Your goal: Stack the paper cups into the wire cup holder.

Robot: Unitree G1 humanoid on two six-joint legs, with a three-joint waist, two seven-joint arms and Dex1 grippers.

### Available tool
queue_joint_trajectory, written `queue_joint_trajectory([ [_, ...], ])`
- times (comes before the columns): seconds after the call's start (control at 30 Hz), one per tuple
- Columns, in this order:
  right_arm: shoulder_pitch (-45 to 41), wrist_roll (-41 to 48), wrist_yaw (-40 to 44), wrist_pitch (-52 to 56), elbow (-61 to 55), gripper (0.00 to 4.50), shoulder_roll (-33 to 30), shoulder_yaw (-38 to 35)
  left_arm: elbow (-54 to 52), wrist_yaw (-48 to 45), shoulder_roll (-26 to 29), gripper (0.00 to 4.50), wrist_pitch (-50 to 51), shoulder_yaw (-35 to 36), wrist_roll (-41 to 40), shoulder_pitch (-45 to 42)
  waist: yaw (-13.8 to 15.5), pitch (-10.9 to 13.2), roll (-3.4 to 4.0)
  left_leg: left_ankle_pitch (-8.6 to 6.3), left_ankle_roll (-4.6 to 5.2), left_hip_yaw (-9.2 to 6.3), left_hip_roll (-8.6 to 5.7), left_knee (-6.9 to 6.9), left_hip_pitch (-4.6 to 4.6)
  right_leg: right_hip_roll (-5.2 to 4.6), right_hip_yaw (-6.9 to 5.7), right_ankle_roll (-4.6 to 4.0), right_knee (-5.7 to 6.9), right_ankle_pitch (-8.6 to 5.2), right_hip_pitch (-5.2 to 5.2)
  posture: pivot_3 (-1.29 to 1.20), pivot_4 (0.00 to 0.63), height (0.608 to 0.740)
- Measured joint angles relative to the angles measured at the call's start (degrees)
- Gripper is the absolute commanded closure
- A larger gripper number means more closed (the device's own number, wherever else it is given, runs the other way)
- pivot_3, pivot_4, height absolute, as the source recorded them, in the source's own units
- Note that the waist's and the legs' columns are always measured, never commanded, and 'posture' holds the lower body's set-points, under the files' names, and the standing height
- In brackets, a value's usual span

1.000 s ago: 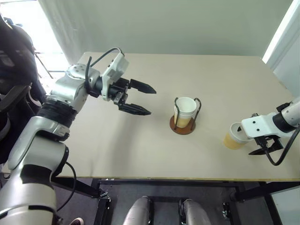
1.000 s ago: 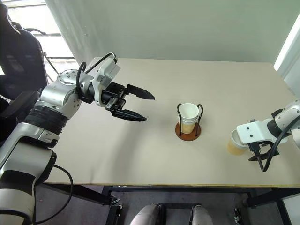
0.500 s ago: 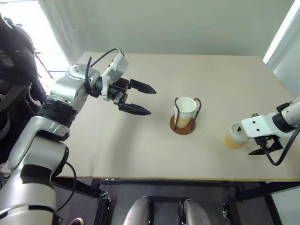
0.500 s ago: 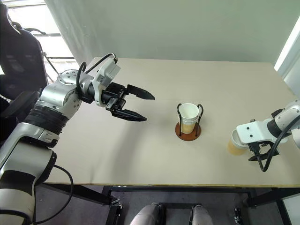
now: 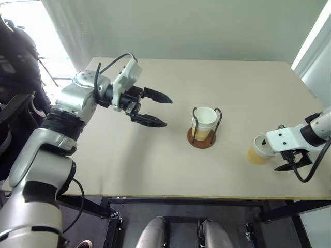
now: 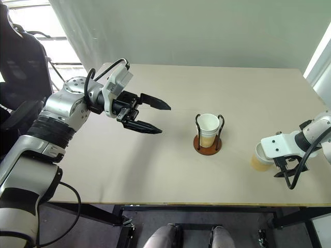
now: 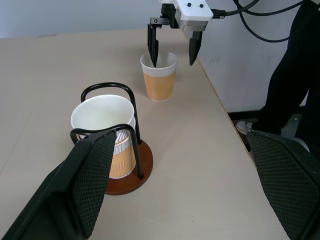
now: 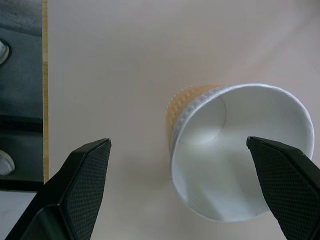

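Paper, yellow-tan, marks our target: a loose cup [image 5: 257,150] stands upright near the table's [image 5: 155,170] right front edge, our right gripper [image 7: 173,49] poised above it, fingers spread wide and straddling one side of the rim, ready to lift. Our left gripper [image 5: 153,108] waits wide open, empty, left of the wire cup holder [image 5: 202,135], where the stacked cups [image 5: 204,123] sit. Nothing differs from a second earlier.

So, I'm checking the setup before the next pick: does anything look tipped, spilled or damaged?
Nothing stands out. The paper cup in the wire cup holder stands upright, and the loose paper cup near the table's right edge is upright and undented, with the open right claw poised over it.
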Motion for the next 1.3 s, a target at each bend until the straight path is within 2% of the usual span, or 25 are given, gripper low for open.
queue_joint_trajectory([
  [0.27, -1.2, -1.7, 0.0, 0.3, -0.4, 0.02, 1.4, 1.8, 0.5, 0.0, -0.1, 0.0, -0.1, 0.0, 0.0, 0.0, 0.0, 0.0, 0.0, 0.0, 0.0, 0.0, 0.0, 0.0, 0.01, 0.0, 0.0, -0.01, 0.01, 0.0, 0.0, 0.0, 0.15, 0.74],
  [0.37, -1.5, -2.3, 0.0, 0.3, -0.4, 0.57, 2.0, 2.3, 1.1, 0.0, -0.1, 0.0, -0.2, 0.0, 0.0, 0.0, 0.0, 0.0, 0.0, 0.0, 0.01, -0.01, 0.0, 0.0, 0.0, 0.0, 0.0, -0.01, 0.0, 0.0, 0.0, 0.0, 0.15, 0.74],
  [0.57, -1.6, -3.4, 0.0, -0.8, -0.1, 2.54, 2.3, 2.6, 1.0, 0.0, 0.0, 0.0, -0.2, 0.0, 0.0, 0.0, 0.0, 0.0, 0.0, -0.01, 0.01, -0.01, 0.0, 0.0, -0.01, 0.0, 0.0, -0.02, -0.01, 0.01, 0.0, 0.0, 0.15, 0.74],
  [0.6, -1.6, -3.5, 0.1, -1.1, 0.0, 3.03, 2.4, 2.7, 0.9, 0.0, 0.0, 0.0, -0.2, 0.0, 0.0, 0.0, 0.0, 0.0, 0.0, -0.02, 0.0, -0.01, 0.0, -0.01, -0.01, 0.0, 0.0, -0.02, -0.01, 0.0, 0.0, 0.0, 0.15, 0.74],
  [0.73, -1.6, -3.7, 0.4, -1.7, 0.1, 4.42, 2.3, 2.7, 0.9, 0.0, 0.0, 0.0, -0.2, 0.0, 0.0, 0.0, 0.0, 0.0, 0.0, -0.02, 0.0, -0.01, 0.0, -0.01, -0.01, 0.0, 0.0, -0.02, -0.01, 0.0, 0.0, 0.0, 0.15, 0.74],
  [1.13, -4.6, -3.3, 0.5, -2.3, 0.5, 4.47, 1.9, 4.5, 0.9, 0.0, 0.0, 0.0, -0.2, 0.0, 0.1, 0.0, 0.0, 0.0, 0.0, -0.02, -0.01, -0.01, 0.0, -0.01, -0.01, 0.0, 0.0, -0.03, -0.01, -0.01, -0.01, 0.0, 0.15, 0.74],
  [1.3, -14.9, -3.3, 0.5, -1.7, 0.9, 4.47, 3.6, 6.3, 3.1, 0.0, -0.2, 0.0, -0.8, -0.3, 0.5, -0.1, -0.3, 0.0, 0.01, 0.0, -0.01, -0.01, 0.02, -0.03, 0.02, 0.01, 0.0, -0.1, 0.03, 0.0, -0.03, 0.0, 0.15, 0.74],
])
